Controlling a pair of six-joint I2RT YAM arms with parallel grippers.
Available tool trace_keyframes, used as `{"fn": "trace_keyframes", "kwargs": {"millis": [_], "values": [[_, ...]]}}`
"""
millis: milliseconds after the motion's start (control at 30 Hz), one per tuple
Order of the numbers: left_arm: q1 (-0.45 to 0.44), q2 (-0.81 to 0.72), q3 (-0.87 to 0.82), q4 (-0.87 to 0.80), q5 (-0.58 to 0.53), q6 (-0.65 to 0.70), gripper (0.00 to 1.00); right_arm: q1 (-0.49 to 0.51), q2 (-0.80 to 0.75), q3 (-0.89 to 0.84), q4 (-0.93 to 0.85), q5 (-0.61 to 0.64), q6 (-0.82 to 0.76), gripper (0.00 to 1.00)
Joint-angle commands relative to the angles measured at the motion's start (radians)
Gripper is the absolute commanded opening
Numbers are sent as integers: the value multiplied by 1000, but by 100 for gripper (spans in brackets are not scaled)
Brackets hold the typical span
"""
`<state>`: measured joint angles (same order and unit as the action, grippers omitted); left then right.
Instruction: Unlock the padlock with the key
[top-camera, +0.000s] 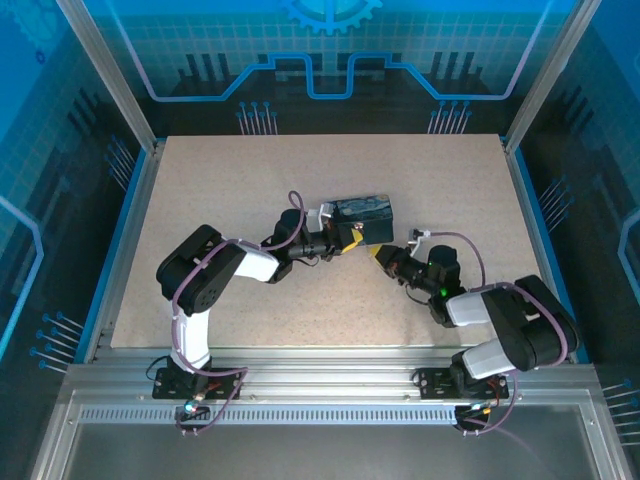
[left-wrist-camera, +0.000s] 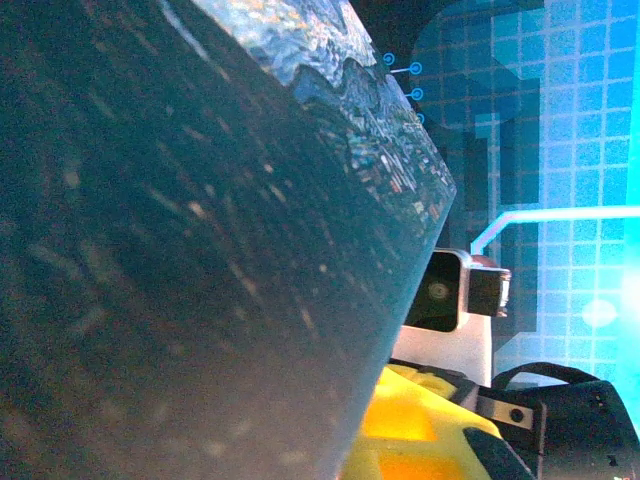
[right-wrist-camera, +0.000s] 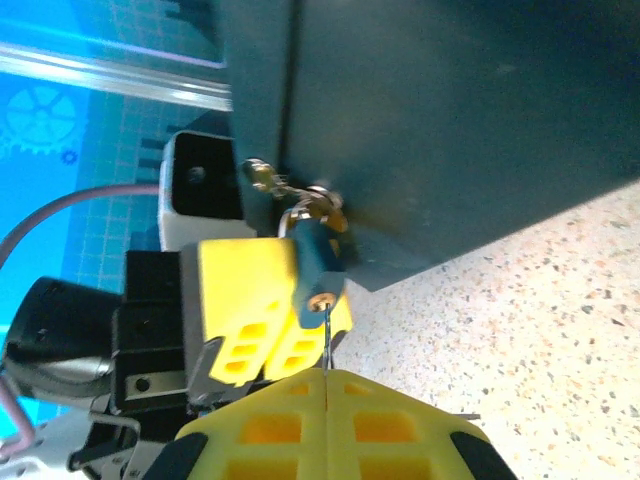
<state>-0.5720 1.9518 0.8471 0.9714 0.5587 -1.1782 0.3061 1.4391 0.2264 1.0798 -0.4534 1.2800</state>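
At the box (right-wrist-camera: 450, 120) front, right pincer (right-wrist-camera: 327, 376) clamps key (right-wrist-camera: 327, 340) touching padlock (right-wrist-camera: 316, 262).

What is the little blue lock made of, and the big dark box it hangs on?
The padlock body looks like blue plastic or painted metal, smooth and dull. Its shackle glints like bare metal. The box looks like dark painted metal, slightly glossy with faint scuffs, though hard plastic is possible.
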Motion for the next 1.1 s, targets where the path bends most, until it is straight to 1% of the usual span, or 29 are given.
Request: {"fn": "trace_keyframes", "kwargs": {"millis": [0, 100, 300, 433, 633, 1067], "values": [[8, -4, -8, 64, 27, -6, 0, -28, -58, -12, -55, -80, -84, 0], [9, -1, -13, 72, 24, -8, 0, -54, -85, -21, -82, -80, -85, 0], [8, 12, -6, 102, 26, -27, 0, -55, -77, -8, -91, -64, -60, 0], [9, 12, -5, 105, 27, -30, 0, -48, -25, -11, -5, -59, -10, 0], [9, 13, -8, 105, 28, -30, 0, -19, 24, 1, 55, -43, 15, 0], [9, 19, -14, 113, 28, -32, 0, 0, 52, 28, 82, -19, 33, 0]]}}
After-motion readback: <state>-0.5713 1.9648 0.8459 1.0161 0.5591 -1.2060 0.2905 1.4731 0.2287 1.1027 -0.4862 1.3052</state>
